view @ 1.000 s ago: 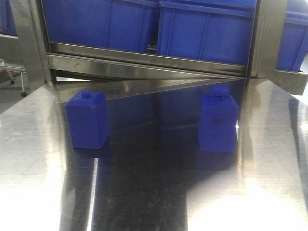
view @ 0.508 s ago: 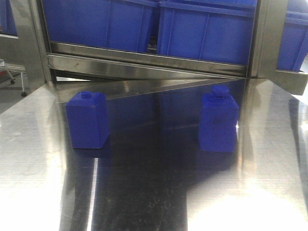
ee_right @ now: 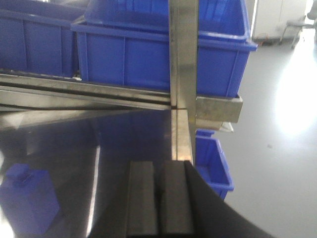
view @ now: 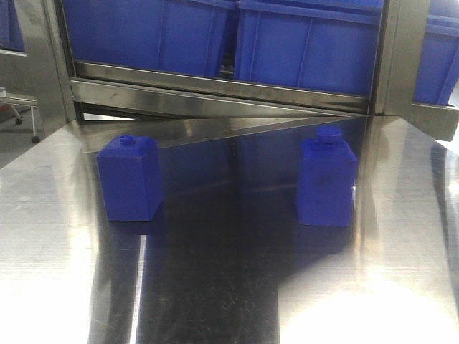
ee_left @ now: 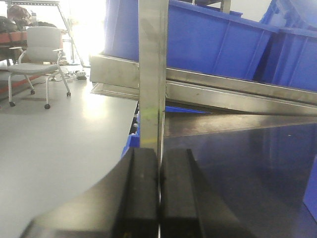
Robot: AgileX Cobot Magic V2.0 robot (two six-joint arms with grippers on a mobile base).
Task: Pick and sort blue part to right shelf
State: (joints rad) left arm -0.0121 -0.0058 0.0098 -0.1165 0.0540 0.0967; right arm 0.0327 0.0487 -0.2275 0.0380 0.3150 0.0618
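- Front view: two parts stand upright on the steel surface (view: 237,279), caps up and long axes vertical. The left blue part (view: 129,179) and right blue part (view: 326,183) are well apart, with blue bins (view: 308,43) shelved behind.
- Left wrist: my left hand (ee_left: 158,198) is pressed closed and empty, with the left post (ee_left: 152,74) dead ahead.
- Right wrist: my right hand (ee_right: 158,198) is closed on nothing. The right post (ee_right: 183,74) is ahead, and the right blue part is to its left.

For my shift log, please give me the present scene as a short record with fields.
Surface: steel table
Parts: left blue part and right blue part, both upright, apart
Behind: blue bins on a metal shelf
Left claw: shut, empty
Right claw: shut, empty
Task state: no part picked yet
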